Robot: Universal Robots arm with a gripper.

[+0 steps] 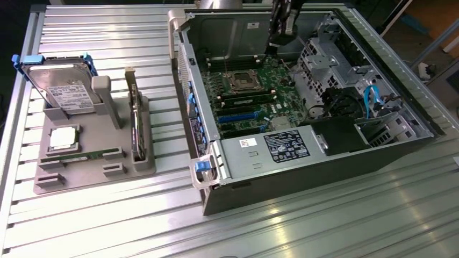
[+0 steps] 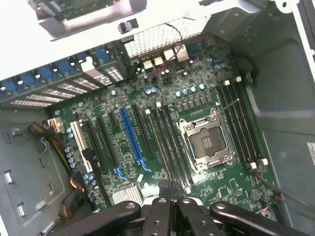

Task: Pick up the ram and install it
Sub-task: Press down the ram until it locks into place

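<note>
Hovering over the open computer case (image 1: pixel 315 156) above the motherboard (image 2: pixel 162 132), the gripper (image 2: pixel 170 189) has its fingers clenched together on nothing. The ram (image 1: pixel 75 157) lies well apart, in the grey holder (image 1: pixel 100 174) at the exterior view's left.

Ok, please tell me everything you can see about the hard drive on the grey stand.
The hard drive is a flat silver metal box with a white printed label on its face. A blue plastic frame sits around its upper sides. It stands on edge, leaning back, in a slot at one end of the grey stand, to the exterior view's left of the open computer case.
</note>
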